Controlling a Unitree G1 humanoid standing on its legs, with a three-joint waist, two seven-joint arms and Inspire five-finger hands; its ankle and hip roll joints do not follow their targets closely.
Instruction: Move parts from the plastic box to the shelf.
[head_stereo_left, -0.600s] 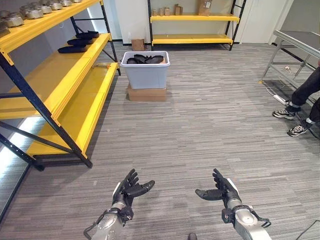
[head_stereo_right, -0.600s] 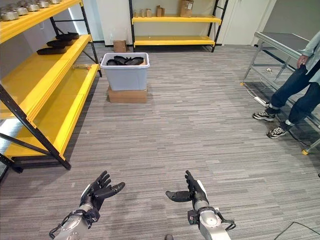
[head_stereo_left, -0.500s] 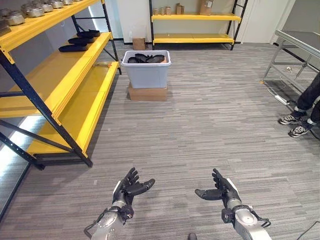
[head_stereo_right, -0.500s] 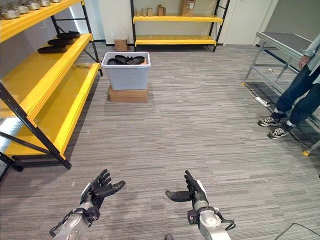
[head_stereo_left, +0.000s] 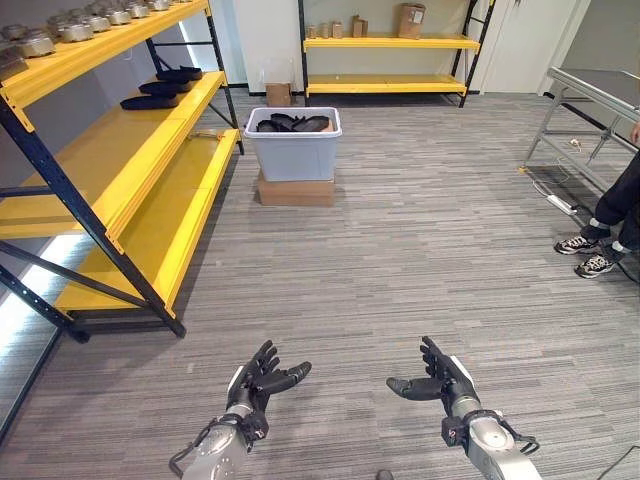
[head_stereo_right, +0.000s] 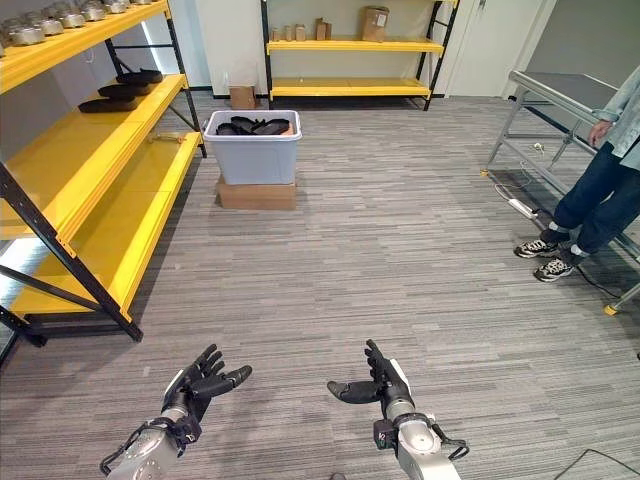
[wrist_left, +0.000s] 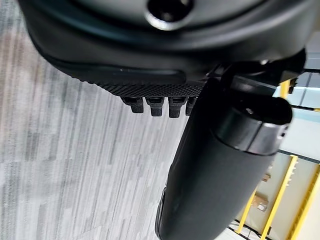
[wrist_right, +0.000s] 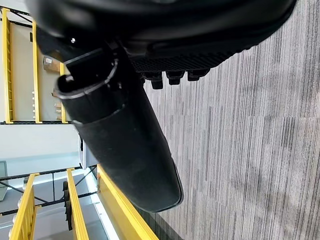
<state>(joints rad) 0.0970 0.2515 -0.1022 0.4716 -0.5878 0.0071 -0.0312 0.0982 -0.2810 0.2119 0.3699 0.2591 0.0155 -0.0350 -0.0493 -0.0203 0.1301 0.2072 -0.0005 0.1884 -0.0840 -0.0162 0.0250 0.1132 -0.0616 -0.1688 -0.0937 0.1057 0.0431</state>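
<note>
A pale grey plastic box (head_stereo_left: 294, 145) stands on a flat cardboard carton far ahead on the carpet, with several black parts (head_stereo_left: 292, 122) heaped inside. Black parts (head_stereo_left: 160, 93) also lie on the middle level of the yellow shelf (head_stereo_left: 120, 150) along the left. My left hand (head_stereo_left: 256, 378) and right hand (head_stereo_left: 438, 377) float low over the carpet near me, palms facing each other. Both are open and hold nothing. Each is far from the box.
Metal cans (head_stereo_left: 80, 24) line the top level of the left shelf. A second yellow shelf (head_stereo_left: 390, 62) stands at the back wall. A metal table frame (head_stereo_left: 585, 105) and a person's legs and shoes (head_stereo_left: 600, 235) are at the right.
The whole view has shifted a little, so the camera moved; box and shelves sit slightly lower in the picture. Both hands keep the same open pose.
</note>
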